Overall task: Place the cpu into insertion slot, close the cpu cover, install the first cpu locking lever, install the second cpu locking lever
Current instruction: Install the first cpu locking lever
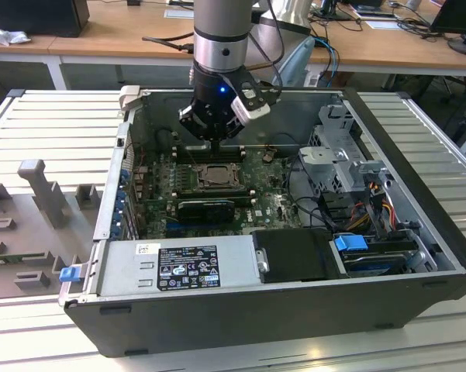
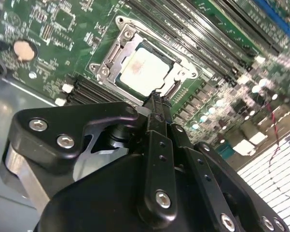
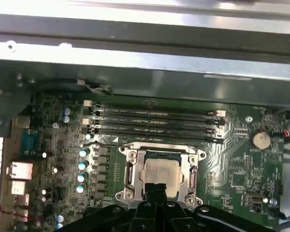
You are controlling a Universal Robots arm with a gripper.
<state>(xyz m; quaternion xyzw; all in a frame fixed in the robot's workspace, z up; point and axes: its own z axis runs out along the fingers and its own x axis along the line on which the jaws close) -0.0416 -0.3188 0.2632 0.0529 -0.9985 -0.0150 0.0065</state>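
Observation:
The cpu (image 2: 145, 70) (image 3: 160, 174) lies flat in the insertion slot (image 1: 215, 177) on the green board, its pale face up. Around the chip, the cpu cover (image 3: 135, 159) (image 2: 186, 67) lies down as a silvery frame, and the chip shows through its window. A thin wire lever (image 3: 106, 144) runs along the socket's side that faces the memory slots. My gripper (image 2: 157, 102) (image 3: 157, 189) (image 1: 215, 142) hangs just above the socket's edge. Its black fingers are pressed together and hold nothing.
Long black memory slots (image 3: 154, 121) lie between the socket and the case wall (image 3: 135, 63). A black block (image 1: 207, 209), the grey power supply (image 1: 178, 267) and a drive cage with cables (image 1: 341, 155) surround the board. A coin battery (image 3: 260, 140) sits nearby.

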